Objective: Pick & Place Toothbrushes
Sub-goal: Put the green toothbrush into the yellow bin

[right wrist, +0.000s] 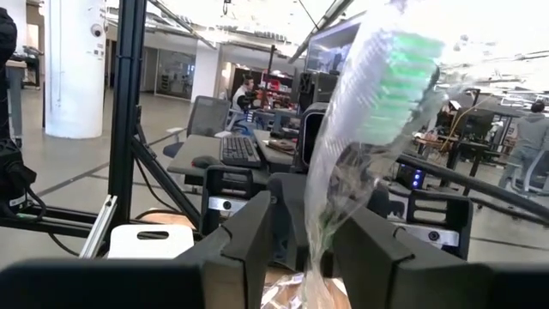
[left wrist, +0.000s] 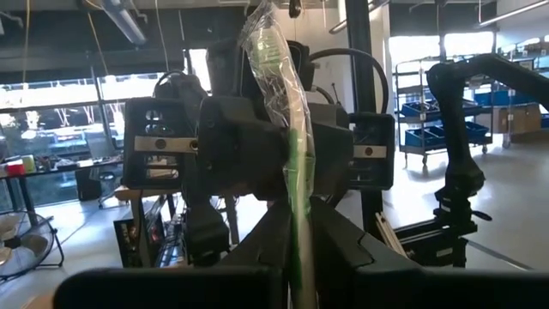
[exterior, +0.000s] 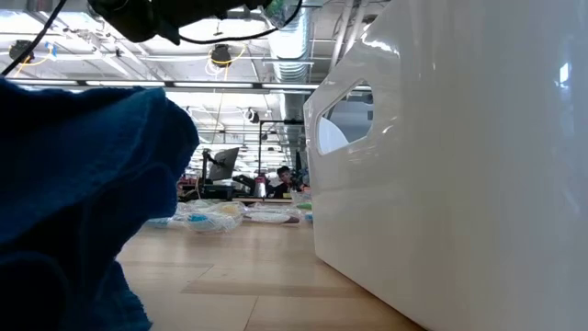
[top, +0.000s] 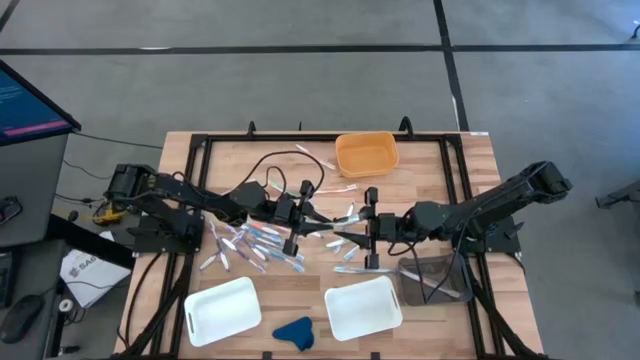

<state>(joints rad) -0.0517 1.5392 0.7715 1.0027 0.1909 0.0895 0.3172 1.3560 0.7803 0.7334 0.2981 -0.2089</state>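
The toothbrushes (top: 262, 241) are lying scattered across the middle of the wooden table (top: 420, 160) in the high view, thin pale sticks with blue, pink and green touches, most of them bunched left of centre and a few more trailing toward the centre right. One green-handled toothbrush (left wrist: 296, 172), sealed in a crinkly clear wrapper, is lying level between the fingers of the left gripper (left wrist: 296, 257), which is pinching it. Another wrapped toothbrush (right wrist: 390, 86), with a green bristle head, is sticking up tilted toward the upper right of the right wrist view, and the right gripper (right wrist: 304, 240) is partly open around its lower end.

In the high view both arms are reaching in from the frame's left and right sides, their grippers facing each other close together at the table's middle, well above the scattered pile. An orange bin (top: 366, 154) is sitting at upper centre, and two white trays (top: 222, 310) are resting along the lower edge.
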